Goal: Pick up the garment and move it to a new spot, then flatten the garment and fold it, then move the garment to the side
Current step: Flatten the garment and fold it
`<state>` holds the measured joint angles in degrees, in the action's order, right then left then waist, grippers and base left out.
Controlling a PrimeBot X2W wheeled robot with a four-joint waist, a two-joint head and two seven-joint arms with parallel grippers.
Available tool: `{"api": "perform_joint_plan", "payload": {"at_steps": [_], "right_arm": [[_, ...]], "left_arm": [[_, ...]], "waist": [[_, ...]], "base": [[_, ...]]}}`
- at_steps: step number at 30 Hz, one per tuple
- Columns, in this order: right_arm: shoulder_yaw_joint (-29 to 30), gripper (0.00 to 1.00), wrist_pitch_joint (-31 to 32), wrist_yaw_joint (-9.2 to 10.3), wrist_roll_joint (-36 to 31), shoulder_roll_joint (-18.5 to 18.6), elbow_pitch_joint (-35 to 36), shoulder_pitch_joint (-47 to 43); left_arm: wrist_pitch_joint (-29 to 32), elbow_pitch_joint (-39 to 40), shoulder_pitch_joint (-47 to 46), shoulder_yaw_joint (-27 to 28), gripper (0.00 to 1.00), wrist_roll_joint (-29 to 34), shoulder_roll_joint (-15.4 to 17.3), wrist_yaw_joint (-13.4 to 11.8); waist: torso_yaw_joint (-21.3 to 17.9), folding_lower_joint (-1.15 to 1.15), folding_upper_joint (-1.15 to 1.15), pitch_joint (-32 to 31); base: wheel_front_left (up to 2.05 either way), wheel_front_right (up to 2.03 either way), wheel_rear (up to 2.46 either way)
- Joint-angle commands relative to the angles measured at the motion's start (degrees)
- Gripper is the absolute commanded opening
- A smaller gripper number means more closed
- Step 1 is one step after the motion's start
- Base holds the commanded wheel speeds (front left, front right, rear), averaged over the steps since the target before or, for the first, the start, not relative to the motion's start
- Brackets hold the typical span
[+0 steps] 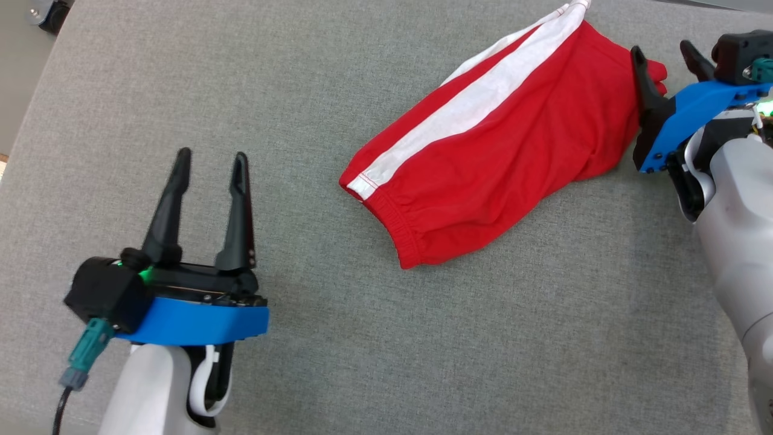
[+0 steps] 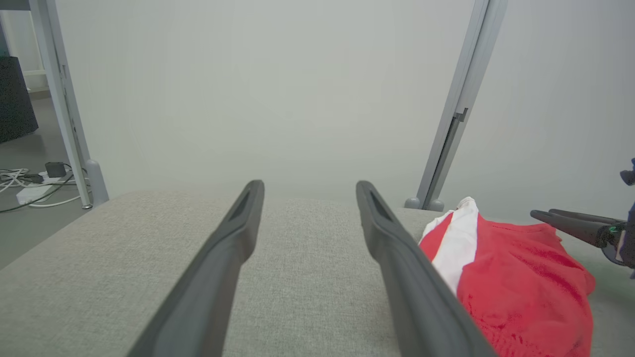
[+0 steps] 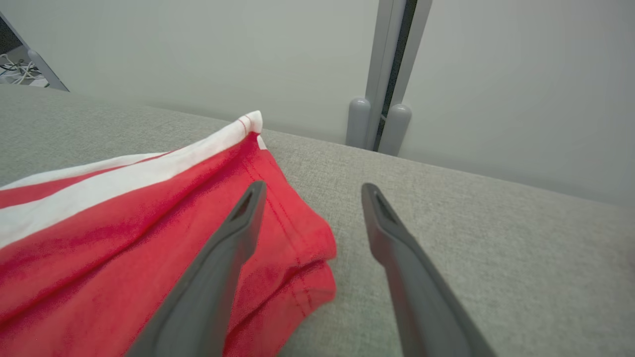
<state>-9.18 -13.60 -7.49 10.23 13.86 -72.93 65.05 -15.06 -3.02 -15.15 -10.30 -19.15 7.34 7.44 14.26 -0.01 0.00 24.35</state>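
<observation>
Red garment (image 1: 501,157) with a broad white stripe lies flat, somewhat rumpled, on the grey fabric-covered bench (image 1: 362,350). It sits right of centre in the head view and runs on a diagonal. The gathered elastic end points toward the bench middle, the hemmed end toward the far right.

Right gripper (image 1: 660,48) is at the hemmed end, jaws spread wide, nothing clamped. In the right wrist view (image 3: 312,186) one finger lies over the red cloth (image 3: 124,223) and the other over bare bench just beside the hem. Whether the finger touches the fabric cannot be told.

Left gripper (image 1: 212,154) is well apart from the garment, over bare bench at the lower left, jaws likewise spread and empty. In the left wrist view (image 2: 308,184) the garment (image 2: 521,277) shows off to the right.

Beyond the bench there are pale wall panels and grey posts (image 2: 456,114).
</observation>
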Motion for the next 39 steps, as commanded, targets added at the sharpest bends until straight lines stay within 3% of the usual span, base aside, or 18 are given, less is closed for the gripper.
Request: {"api": "perform_joint_plan", "payload": {"at_steps": [1,9,17,18,19,20,21,27,39], "right_arm": [[-0.53,1.0,0.69,-0.01,0.6,0.24,-0.27,-1.16],[-1.09,1.0,3.42,-0.01,1.12,0.56,-0.68,-1.77],[-1.11,1.0,8.76,-0.01,1.35,0.43,-1.04,-3.24],[-1.12,0.85,9.85,-0.01,1.39,0.38,-1.17,-3.59],[-1.2,0.6,10.76,-0.02,1.55,0.16,-1.24,-3.88],[-1.31,0.43,11.47,-0.02,1.76,-0.15,-1.32,-4.07],[-1.57,0.0,12.15,-0.02,1.84,-0.56,-1.38,-4.27],[-1.52,0.0,11.14,-0.01,4.59,-1.66,-1.16,-4.55],[-6.71,0.0,3.33,-0.01,16.91,-3.62,9.03,-16.51]], "left_arm": [[-0.14,0.95,0.97,2.92,1.0,1.66,-1.09,0.05],[-0.14,1.65,1.27,8.96,1.0,5.08,-3.52,0.05],[-0.14,0.83,1.73,9.86,1.0,6.4,-4.39,0.05],[-0.14,0.68,1.63,9.76,1.0,6.49,-4.41,0.05],[-0.14,0.59,1.54,9.72,1.0,6.6,-4.45,0.05],[-0.14,0.51,1.45,9.8,1.0,6.69,-4.45,0.05],[-0.14,0.33,1.44,9.94,1.0,6.68,-4.46,0.05],[-0.14,-0.61,1.92,10.67,1.0,7.24,-4.49,0.05],[-0.14,-1.8,5.75,13.99,1.0,10.13,-4.13,0.05]], "waist": [[-0.01,0.01,0.0,0.06],[0.63,0.01,0.0,0.54],[1.6,0.01,0.0,0.94],[1.67,0.01,0.0,0.98],[1.71,0.01,0.0,1.02],[1.72,0.01,0.0,1.02],[1.65,0.01,0.0,0.96],[0.0,0.01,0.0,-0.32],[-7.61,0.01,0.0,-7.56]], "base": [[0.0,0.0,0.0],[0.0,0.0,0.0],[0.0,0.0,0.0],[0.0,0.0,0.0],[0.0,0.0,0.0],[0.0,0.0,0.0],[0.0,0.0,0.0],[0.0,0.0,0.0],[0.0,0.0,0.0]]}}
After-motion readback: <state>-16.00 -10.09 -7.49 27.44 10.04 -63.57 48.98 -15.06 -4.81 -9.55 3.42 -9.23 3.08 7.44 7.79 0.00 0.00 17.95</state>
